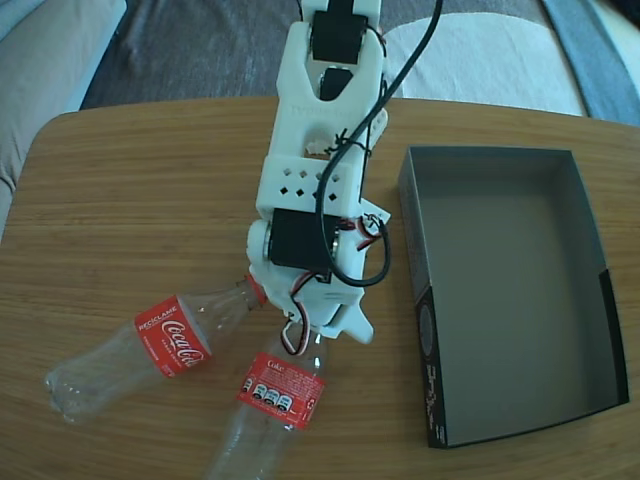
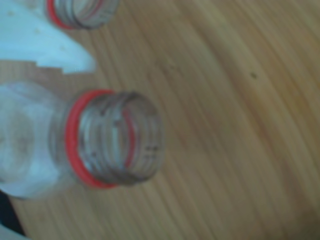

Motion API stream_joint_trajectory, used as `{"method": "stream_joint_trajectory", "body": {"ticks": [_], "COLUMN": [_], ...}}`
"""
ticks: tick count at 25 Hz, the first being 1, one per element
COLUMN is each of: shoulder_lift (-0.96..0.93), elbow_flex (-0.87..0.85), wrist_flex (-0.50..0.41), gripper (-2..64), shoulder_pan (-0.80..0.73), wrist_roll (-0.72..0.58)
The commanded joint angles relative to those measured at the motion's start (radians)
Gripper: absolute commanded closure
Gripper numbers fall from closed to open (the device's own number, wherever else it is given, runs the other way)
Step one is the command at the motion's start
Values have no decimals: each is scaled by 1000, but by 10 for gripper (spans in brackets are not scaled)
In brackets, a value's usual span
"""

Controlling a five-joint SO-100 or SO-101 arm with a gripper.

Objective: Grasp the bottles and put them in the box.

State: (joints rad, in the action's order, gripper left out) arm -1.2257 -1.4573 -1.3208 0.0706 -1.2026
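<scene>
We saw two clear bottles (image 1: 170, 345) (image 1: 275, 400), each with a red label printed in white and a red neck ring, on a tan wood-grain table (image 1: 130, 200). The box (image 1: 505, 290) was grey inside and black outside with faint light print. The arm (image 1: 320, 170) was white with black motors and cables.
</scene>
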Motion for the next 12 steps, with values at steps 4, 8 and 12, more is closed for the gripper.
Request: {"method": "stream_joint_trajectory", "body": {"ticks": [4,8,12], "shoulder_lift": [17,38,64], "elbow_flex": [34,34,34], "wrist_flex": [0,0,0], "gripper": [141,141,142], "shoulder_pan": [6,6,6], "wrist_roll": [2,0,6]}}
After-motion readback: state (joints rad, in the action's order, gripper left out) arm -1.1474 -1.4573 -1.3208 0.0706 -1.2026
